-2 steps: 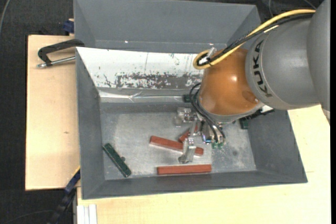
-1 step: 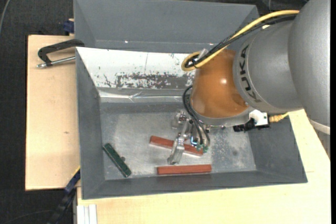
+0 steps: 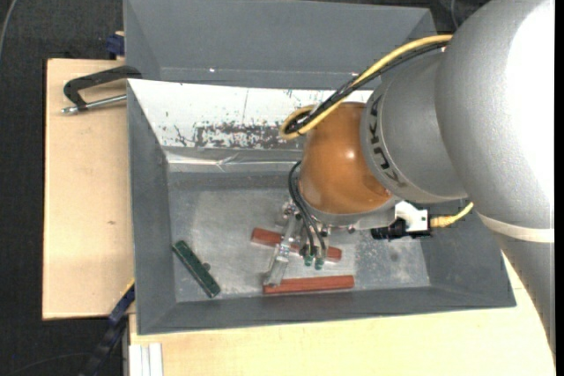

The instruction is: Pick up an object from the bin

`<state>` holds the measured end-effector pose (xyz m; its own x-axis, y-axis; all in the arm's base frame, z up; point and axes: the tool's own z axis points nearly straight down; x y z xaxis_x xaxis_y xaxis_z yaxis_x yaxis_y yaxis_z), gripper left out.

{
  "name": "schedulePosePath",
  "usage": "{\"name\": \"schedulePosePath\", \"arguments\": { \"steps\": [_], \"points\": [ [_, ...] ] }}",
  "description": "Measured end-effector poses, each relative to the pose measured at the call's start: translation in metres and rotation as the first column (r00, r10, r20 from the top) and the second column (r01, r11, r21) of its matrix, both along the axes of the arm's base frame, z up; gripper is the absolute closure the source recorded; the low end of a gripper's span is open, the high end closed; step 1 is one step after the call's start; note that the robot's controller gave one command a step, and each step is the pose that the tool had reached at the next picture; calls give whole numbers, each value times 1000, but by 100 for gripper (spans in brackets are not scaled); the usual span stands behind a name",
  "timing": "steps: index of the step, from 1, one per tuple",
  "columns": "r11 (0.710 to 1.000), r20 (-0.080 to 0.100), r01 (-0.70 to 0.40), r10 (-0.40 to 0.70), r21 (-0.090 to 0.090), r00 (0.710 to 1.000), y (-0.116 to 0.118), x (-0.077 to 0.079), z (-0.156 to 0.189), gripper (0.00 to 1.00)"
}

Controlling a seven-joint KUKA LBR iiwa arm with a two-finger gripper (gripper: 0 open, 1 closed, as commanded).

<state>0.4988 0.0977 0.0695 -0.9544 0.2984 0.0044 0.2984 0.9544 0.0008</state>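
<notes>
Grey bin [image 3: 211, 216] floor holds red-brown bars [image 3: 264, 237] partly hidden under arm [image 3: 493, 119].

Arm [image 3: 480, 114] in from right — gripper [image 3: 295, 253] low, pointing down.

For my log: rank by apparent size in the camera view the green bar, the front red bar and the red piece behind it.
1. front red bar
2. green bar, slightly shorter
3. red piece, partly hidden by the gripper, so unsure
</notes>
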Motion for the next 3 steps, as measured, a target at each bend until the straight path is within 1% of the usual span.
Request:
{"name": "schedulePosePath", "arguments": {
  "steps": [1,2,3],
  "points": [
    [1000,2,-1,1,0,1000,1,0,1,0],
    [1000,2,0,0,0,1000,1,0,0,100],
    [1000,10,-2,2,1,1000,2,2,26,100]
  ]
}}
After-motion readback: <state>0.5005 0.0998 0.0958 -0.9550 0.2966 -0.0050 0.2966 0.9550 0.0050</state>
